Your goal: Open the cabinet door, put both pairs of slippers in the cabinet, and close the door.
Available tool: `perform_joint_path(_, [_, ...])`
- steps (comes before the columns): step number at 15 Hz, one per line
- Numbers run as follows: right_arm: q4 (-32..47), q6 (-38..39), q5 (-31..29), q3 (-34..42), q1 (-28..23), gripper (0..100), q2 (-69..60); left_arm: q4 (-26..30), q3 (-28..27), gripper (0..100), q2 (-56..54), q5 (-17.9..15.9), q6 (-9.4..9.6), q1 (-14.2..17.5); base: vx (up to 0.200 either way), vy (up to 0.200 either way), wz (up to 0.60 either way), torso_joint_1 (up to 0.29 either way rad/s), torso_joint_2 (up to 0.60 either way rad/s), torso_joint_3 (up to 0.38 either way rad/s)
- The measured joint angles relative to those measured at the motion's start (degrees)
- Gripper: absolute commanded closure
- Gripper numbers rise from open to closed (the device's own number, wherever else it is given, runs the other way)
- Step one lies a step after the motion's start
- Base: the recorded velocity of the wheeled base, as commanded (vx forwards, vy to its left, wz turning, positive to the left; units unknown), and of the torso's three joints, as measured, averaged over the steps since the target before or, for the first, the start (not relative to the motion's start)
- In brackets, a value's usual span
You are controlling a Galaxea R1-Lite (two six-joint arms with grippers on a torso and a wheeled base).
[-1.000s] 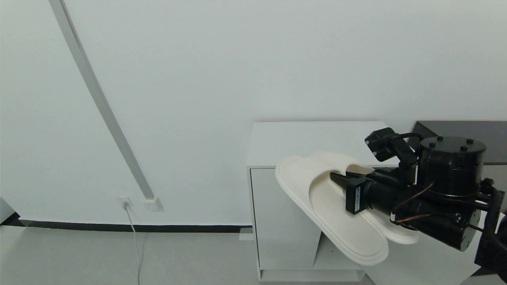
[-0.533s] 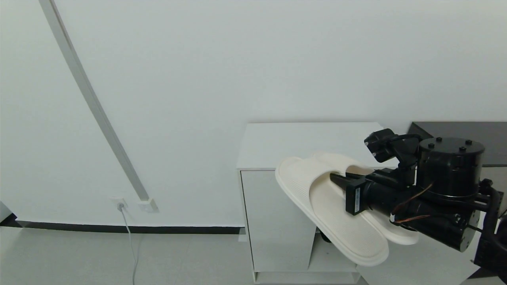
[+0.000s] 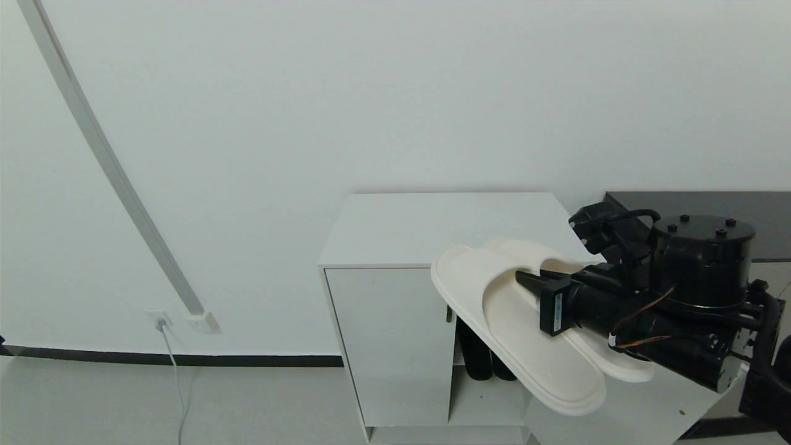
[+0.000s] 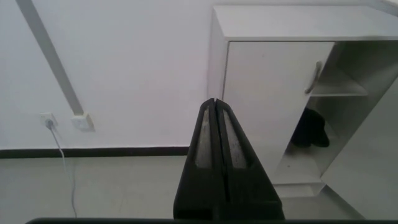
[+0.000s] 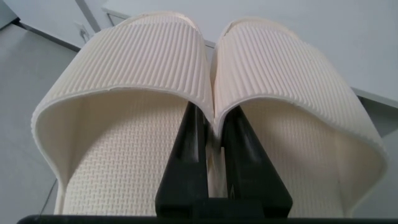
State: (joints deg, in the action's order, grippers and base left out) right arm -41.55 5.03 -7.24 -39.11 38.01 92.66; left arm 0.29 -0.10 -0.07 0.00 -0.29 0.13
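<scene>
Cream slippers point(image 3: 519, 334): the pair is held in the air just in front of the cabinet point(image 3: 432, 228), at its open half, toe ends high. Right gripper point(image 5: 214, 140) jaws are clamped on the inner edges of both straps. Dark slippers point(image 3: 485, 358) stand inside the cabinet's lower compartment. The open door point(image 4: 373, 162) is swung out from the cabinet. Left gripper point(image 4: 215, 109) is well in front of the cabinet, jaws together and empty.

Pinched-together tool point(image 4: 215, 102) before cabinet point(image 4: 305, 14), dark slippers point(image 4: 311, 129) inside.
</scene>
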Motion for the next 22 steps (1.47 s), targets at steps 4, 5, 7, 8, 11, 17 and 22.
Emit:
perform_joint_path(4, [0.00,-0.02,0.00,0.16,0.05,100,0.06,-0.02,0.00,100,0.00,0.00,-0.02,0.00,0.000,-0.200,0.00,0.004,0.00,0.000])
perform_joint_path(5, [-0.02,-0.04,-0.04,0.20,0.00,100,0.09,-0.02,-0.01,100,0.00,0.00,-0.02,0.00,0.000,-0.200,0.00,0.002,-0.01,-0.002])
perform_joint_path(7, [-0.05,-0.06,-0.04,0.28,0.05,100,0.11,-0.05,-0.04,100,0.00,0.00,-0.02,0.00,0.000,-0.100,0.00,0.004,0.00,-0.001])
perform_joint_path(8, [-0.02,-0.11,-0.04,0.35,0.05,100,0.11,-0.05,-0.01,100,0.00,0.00,-0.11,0.00,0.000,0.000,0.00,0.000,0.00,0.000])
perform_joint_path(11, [-0.11,-0.15,0.00,0.55,0.09,100,0.11,0.00,-0.01,100,0.00,0.00,-0.15,-0.06,0.000,0.000,0.00,0.000,0.00,0.000])
perform_joint_path(17, [-0.11,-0.26,0.05,0.72,-0.01,100,0.15,-0.02,-0.01,100,0.00,0.00,-0.20,0.00,0.000,0.000,0.00,0.000,0.00,0.000])
perform_joint_path(22, [-0.22,-2.88,0.11,1.93,-0.39,100,0.52,-0.07,-0.04,100,0.00,0.00,-0.22,0.00,0.000,0.000,-0.12,-0.014,0.02,0.016])
